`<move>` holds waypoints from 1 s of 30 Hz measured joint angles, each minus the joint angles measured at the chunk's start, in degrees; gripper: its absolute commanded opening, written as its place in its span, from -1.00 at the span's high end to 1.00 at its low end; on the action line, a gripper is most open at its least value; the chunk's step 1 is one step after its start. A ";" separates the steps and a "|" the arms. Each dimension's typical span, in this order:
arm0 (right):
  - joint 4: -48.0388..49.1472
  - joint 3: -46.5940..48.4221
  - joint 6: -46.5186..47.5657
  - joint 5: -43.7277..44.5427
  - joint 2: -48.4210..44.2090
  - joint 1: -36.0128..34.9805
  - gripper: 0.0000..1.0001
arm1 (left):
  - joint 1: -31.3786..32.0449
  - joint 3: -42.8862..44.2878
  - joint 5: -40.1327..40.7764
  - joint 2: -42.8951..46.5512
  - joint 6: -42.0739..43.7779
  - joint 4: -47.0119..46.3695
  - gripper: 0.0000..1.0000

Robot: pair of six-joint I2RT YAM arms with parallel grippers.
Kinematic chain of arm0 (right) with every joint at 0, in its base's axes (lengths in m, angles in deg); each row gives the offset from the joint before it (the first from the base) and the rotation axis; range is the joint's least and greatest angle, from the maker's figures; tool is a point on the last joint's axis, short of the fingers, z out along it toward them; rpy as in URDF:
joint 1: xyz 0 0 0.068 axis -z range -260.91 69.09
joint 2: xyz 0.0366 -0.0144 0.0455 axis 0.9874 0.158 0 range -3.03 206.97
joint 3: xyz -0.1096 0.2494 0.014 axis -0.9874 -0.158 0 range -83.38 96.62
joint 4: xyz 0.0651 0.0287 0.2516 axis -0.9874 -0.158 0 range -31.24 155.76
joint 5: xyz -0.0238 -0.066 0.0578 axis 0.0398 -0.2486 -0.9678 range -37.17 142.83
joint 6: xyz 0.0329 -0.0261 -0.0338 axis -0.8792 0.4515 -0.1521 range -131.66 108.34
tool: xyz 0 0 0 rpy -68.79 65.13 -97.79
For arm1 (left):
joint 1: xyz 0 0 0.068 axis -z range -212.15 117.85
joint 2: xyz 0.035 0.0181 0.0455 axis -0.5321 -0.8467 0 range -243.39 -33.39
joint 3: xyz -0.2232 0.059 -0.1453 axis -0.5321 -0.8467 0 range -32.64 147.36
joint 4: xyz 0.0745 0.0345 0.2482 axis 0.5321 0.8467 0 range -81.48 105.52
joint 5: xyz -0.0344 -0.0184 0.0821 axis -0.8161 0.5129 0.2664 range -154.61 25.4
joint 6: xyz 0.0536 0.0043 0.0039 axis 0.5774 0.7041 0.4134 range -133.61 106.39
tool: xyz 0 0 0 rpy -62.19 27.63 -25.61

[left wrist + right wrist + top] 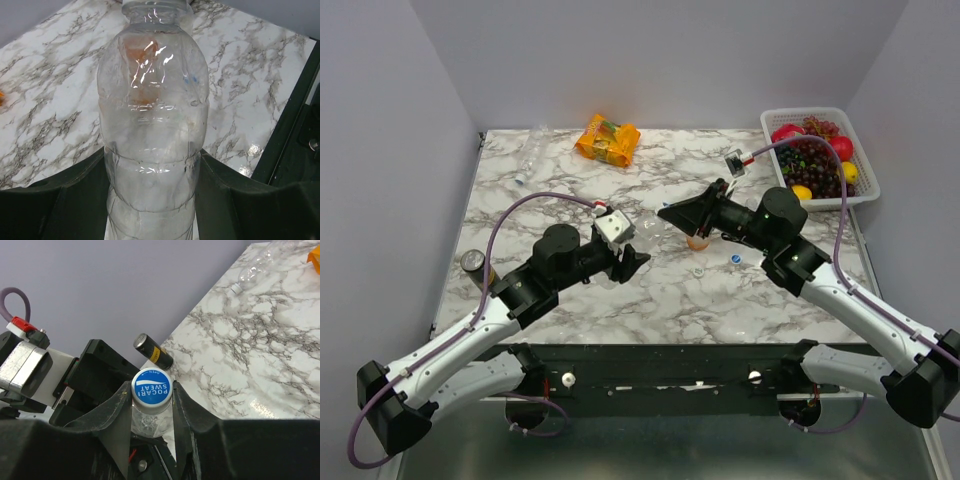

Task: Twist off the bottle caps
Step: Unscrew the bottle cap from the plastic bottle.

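My left gripper [632,260] [152,167] is shut on the body of a clear bottle [152,115] [645,236], held above the table between the arms. My right gripper [667,211] [151,392] is shut on that bottle's blue cap [151,386], one finger on each side. The orange bottle [698,241] lies on the table under the right gripper. A loose white cap [698,270] and a loose blue cap [735,258] lie beside it. Another clear bottle [528,158] [252,265] lies at the back left. The fourth bottle is not in view.
A black can [473,262] [153,351] stands at the table's left edge. An orange snack packet [608,139] lies at the back middle. A white basket [868,185] of fruit sits at the back right. Grey walls enclose the table.
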 measured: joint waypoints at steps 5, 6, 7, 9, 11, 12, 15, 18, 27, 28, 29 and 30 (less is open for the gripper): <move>0.26 0.00 4.15 -4.31 -0.85 0.57 0.95 | -0.52 0.00 -3.87 0.42 0.02 0.20 0.18; 0.28 0.00 5.01 -5.77 -1.03 0.87 0.95 | -0.74 0.00 -5.16 0.46 -0.02 0.24 0.18; 0.28 0.00 5.92 -7.17 -1.20 1.14 0.95 | -0.87 0.00 -6.12 0.46 -0.04 0.28 0.18; 0.42 0.00 7.78 -10.60 -1.57 1.68 0.95 | -1.42 0.00 -9.60 0.46 -0.17 0.37 0.18; 0.66 0.00 9.77 -13.94 -2.12 1.97 0.95 | -2.10 0.00 -13.68 0.46 -0.57 0.33 0.18; 0.85 0.00 10.80 -15.78 -2.45 2.08 0.95 | -2.32 0.00 -15.41 0.46 -0.79 0.31 0.18; 1.66 0.00 13.70 -21.73 -3.48 2.32 0.95 | -3.10 0.00 -23.47 0.39 -2.03 -0.22 0.18; 2.73 -0.07 15.76 -27.85 -4.04 2.71 0.93 | -3.76 0.00 -31.08 0.04 -3.63 -1.22 0.19; 4.92 -0.17 18.25 -38.21 -4.24 3.37 0.53 | -5.07 -0.37 -44.15 -1.55 -7.78 -4.13 0.19; 4.92 -0.20 18.34 -38.56 -4.24 3.41 0.40 | -5.11 -0.39 -44.48 -1.62 -7.89 -4.13 0.20; 4.90 -0.20 18.38 -38.73 -4.26 3.45 0.31 | -5.18 -0.39 -44.72 -1.70 -8.00 -4.15 0.20; 4.92 -0.20 18.43 -38.77 -4.35 3.50 0.12 | -5.20 -0.39 -44.81 -1.77 -7.98 -4.15 0.21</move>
